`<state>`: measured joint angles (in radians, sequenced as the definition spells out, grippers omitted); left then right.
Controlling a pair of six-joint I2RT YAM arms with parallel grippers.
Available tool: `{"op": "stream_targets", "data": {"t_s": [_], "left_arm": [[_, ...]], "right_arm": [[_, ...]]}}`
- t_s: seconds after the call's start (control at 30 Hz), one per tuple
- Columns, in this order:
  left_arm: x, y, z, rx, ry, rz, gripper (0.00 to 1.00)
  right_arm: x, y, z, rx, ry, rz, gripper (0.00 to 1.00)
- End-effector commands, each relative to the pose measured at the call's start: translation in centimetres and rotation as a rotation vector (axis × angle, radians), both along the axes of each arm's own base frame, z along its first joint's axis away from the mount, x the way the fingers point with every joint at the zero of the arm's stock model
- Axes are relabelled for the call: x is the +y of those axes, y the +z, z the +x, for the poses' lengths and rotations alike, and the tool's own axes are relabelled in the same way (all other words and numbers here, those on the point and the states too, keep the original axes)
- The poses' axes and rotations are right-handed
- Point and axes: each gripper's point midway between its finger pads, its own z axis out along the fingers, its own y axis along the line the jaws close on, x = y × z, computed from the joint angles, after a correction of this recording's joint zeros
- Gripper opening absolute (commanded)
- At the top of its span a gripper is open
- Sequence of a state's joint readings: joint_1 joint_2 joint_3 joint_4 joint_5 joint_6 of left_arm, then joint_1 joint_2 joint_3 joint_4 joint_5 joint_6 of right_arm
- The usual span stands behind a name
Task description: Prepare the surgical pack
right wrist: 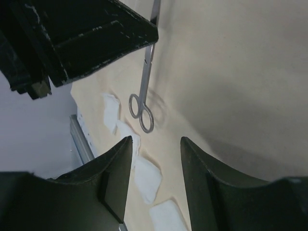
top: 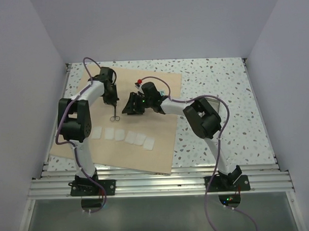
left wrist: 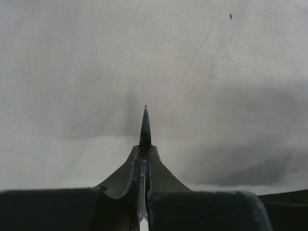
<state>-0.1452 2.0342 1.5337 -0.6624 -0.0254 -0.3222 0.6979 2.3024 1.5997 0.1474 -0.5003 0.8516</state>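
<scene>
Wrap sheet lies spread flat on the bench, unfolded, tan, faintly creased.

Gauze squares, 6 by my count, sit in a loose row across the sheet's near half.

Left claw is clamped tight on the blades of the steel scissors, over the sheet's left-centre. The finger rings hang toward the sheet; contact unclear.

Right claw is half-spread and holds nothing, low over the sheet's centre, just beside the scissors.

Tray partly made out behind the right arm.

Judgement: roughly mid-task. Gauze is laid out and the scissors are being placed. Folding the sheet into a bundle is not yet done.

Scissors are slim, shiny, blades closed.
</scene>
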Motion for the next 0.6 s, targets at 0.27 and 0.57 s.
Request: {"op": "stream_targets", "data": {"t_s": [0.27, 0.57], "left_arm": [[-1.6, 3.4, -0.9, -0.049, -0.012, -0.098, 0.00], [-2.2, 4.3, -1.0, -0.058, -0.013, -0.135, 0.00]], "right_arm": [[6.1, 2.2, 2.2, -0.069, 0.017, 0.162, 0.48], [7.3, 1.3, 1.1, -0.032, 0.024, 0.195, 0.46]]}}
